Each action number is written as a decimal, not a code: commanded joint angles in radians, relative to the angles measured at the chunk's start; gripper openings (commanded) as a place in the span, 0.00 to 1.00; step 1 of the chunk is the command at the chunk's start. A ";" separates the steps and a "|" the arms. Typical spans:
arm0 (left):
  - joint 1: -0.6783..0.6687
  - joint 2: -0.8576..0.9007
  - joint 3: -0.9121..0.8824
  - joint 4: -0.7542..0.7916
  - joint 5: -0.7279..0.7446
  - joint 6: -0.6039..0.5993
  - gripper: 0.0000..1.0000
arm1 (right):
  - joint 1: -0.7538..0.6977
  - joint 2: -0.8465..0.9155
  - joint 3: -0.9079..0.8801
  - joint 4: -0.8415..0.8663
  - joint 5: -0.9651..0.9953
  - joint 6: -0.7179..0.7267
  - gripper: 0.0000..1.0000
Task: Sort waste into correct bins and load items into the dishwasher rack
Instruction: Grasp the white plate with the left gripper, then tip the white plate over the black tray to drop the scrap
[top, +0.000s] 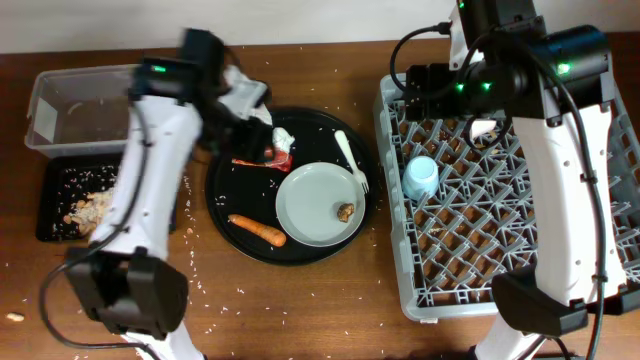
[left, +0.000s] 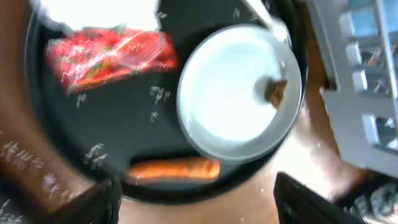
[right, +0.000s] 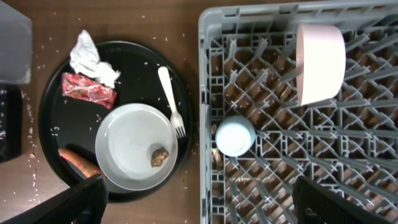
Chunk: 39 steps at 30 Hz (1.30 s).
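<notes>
grey plastic rack (right: 211, 74), glossy red wrapper (right: 88, 89), brown wooden table (right: 149, 18).

The picture is blurred. A round black tray (left: 93, 124) fills most of the frame. A red wrapper (left: 109, 56) lies at its upper left, with a white tissue (left: 93, 12) above it at the top edge. A pale plate (left: 230, 99) sits right of centre, with a brown scrap (left: 277, 92) near its right rim. An orange carrot (left: 174, 169) lies just below the plate. Rice grains (left: 155, 93) dot the tray. A grey rack (left: 354, 106) stands at the right edge. The hand (left: 196, 199) has dark fingers (left: 93, 202) in the lower corners, spread wide over the bench (left: 242, 202).
</notes>
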 joint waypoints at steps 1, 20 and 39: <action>-0.128 -0.016 -0.176 0.183 0.006 0.078 0.78 | 0.005 -0.006 0.011 -0.008 0.026 0.006 0.94; -0.401 0.182 -0.369 0.491 -0.127 0.095 0.72 | 0.005 -0.004 0.010 -0.008 0.023 0.009 0.94; -0.160 0.236 -0.319 0.372 -0.170 -0.053 0.64 | 0.005 0.026 0.010 -0.008 0.023 0.009 0.95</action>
